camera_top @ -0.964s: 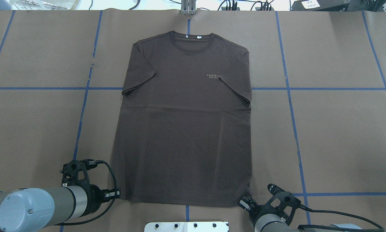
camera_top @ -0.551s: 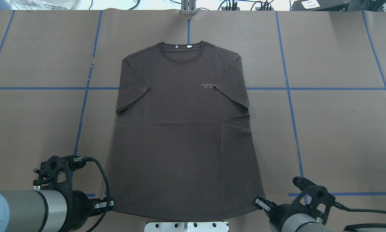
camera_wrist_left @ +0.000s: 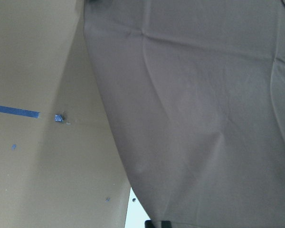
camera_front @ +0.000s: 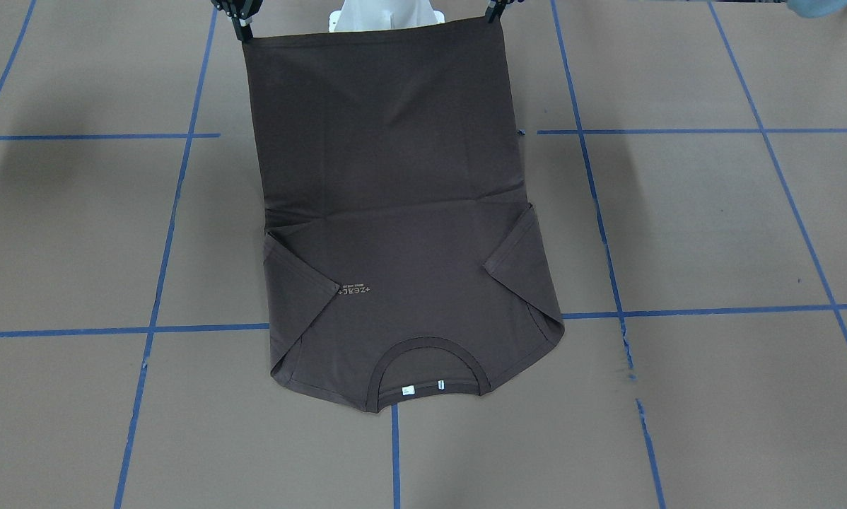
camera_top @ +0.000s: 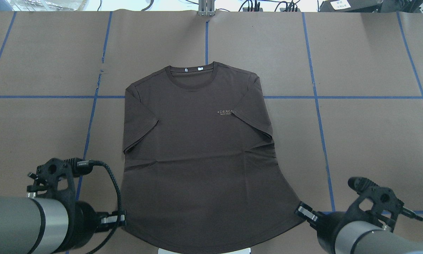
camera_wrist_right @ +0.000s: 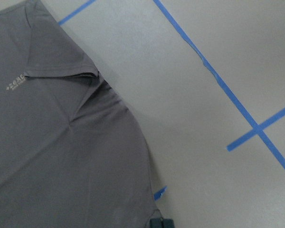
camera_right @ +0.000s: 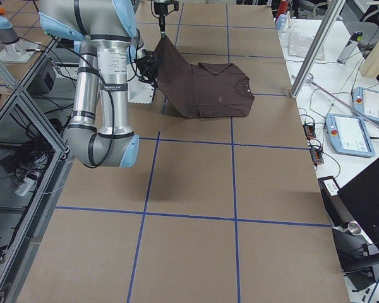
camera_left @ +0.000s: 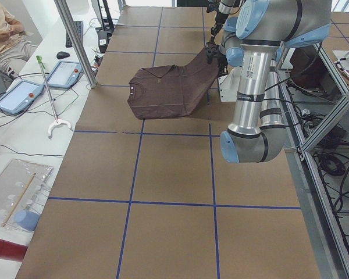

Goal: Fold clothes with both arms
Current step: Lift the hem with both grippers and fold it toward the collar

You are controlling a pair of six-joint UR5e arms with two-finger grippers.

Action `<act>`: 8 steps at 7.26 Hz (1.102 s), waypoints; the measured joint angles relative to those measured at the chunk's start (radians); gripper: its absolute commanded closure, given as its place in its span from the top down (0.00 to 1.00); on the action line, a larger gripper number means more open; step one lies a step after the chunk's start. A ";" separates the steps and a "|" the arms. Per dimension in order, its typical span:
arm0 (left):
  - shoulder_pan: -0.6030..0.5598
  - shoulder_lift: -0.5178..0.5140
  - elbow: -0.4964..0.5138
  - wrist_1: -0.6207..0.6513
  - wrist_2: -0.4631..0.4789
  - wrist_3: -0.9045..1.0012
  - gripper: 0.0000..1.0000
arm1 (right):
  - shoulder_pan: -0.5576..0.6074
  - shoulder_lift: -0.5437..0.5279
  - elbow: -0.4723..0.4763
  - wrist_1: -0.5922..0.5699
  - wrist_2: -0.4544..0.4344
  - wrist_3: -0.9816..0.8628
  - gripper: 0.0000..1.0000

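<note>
Holding the shirt (camera_top: 197, 148) hem up above the base (camera_front: 384, 14): left pincer (camera_top: 122, 219) and right pincer (camera_top: 302, 211) each pinch one corner; collar half lies on the table (camera_top: 374, 141) beyond the base. Likely first fold; next, carry hem toward collar evenly.

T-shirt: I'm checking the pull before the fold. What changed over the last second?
The T-shirt slid toward the robot, its hem rising, as the left gripper and right gripper moved up. Both stayed shut on the hem corners; the shirt stayed face up.
</note>
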 measured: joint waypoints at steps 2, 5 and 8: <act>-0.170 -0.066 0.126 0.002 -0.006 0.181 0.00 | 0.223 0.161 -0.178 0.006 0.083 -0.149 0.00; -0.391 -0.160 0.363 -0.024 -0.015 0.373 0.00 | 0.497 0.302 -0.443 0.125 0.200 -0.312 0.00; -0.480 -0.204 0.664 -0.246 -0.007 0.414 0.00 | 0.607 0.405 -0.810 0.413 0.211 -0.364 0.00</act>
